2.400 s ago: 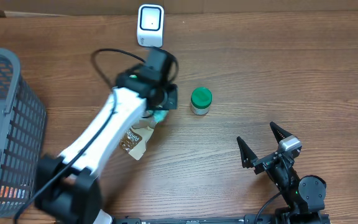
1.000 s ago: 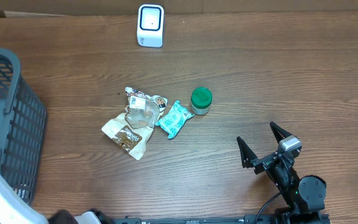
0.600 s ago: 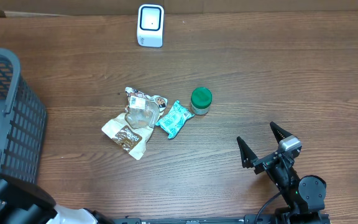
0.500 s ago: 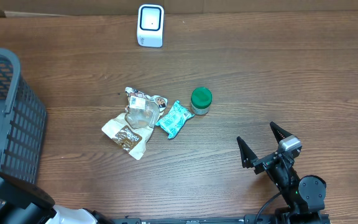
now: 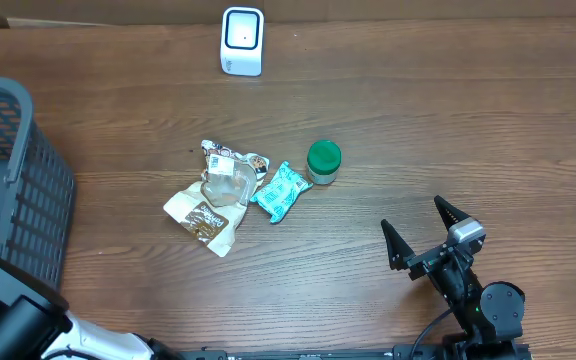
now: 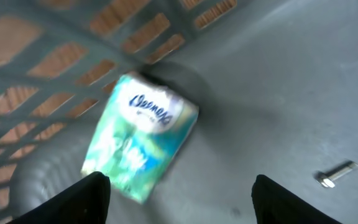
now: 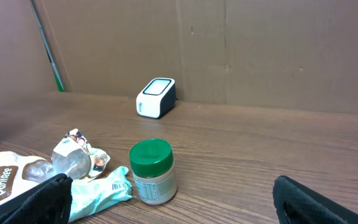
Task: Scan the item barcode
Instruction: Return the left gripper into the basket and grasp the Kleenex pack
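Left hand in the basket, items waiting on the counter

Overhead: the barcode scanner stood well apart from the green-lidded jar, teal packet and brown snack pouch. The packets touched, so one grasp might drag two. The right hand sat wide, empty. Left wrist: the left hand hung wide and empty over a green-and-white tissue pack on the basket floor. Rising, it could catch the basket wall. Right wrist: no barcode legible on the jar.
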Robot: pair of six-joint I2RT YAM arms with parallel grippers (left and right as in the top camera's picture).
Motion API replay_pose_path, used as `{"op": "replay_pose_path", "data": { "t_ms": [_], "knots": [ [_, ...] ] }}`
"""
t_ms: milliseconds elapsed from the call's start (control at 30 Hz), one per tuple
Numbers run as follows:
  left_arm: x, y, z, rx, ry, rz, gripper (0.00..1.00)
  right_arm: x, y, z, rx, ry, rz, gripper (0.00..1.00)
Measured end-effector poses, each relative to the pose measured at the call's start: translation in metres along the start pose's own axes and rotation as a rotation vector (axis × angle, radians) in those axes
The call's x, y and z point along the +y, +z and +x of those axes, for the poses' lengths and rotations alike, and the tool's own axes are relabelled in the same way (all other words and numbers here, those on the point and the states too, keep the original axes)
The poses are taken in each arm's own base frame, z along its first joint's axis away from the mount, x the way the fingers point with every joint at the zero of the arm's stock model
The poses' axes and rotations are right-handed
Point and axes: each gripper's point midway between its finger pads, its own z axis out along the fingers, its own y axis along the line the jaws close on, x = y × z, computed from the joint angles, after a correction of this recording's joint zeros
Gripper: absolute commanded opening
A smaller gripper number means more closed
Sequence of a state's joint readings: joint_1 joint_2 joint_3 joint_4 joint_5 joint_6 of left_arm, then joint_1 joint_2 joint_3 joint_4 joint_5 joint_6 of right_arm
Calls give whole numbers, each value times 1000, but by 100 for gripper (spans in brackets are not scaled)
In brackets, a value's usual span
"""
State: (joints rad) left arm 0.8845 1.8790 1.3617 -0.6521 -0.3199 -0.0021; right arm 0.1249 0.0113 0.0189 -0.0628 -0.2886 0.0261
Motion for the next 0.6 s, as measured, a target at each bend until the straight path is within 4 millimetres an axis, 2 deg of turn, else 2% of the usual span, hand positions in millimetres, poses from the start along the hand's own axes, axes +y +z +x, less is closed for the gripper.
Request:
{"op": "replay_pose_path", "data": {
  "t_ms": [167, 267, 600],
  "knots": [
    [-5, 23, 8, 40, 93, -8, 71, 0, 0, 0, 0, 0, -1, 100],
    [-3, 34, 15, 70, 111, -16, 65, 0, 0, 0, 0, 0, 0, 100],
    [24, 42, 18, 92, 95, -96, 54, 0, 0, 0, 0, 0, 0, 100]
  ]
}}
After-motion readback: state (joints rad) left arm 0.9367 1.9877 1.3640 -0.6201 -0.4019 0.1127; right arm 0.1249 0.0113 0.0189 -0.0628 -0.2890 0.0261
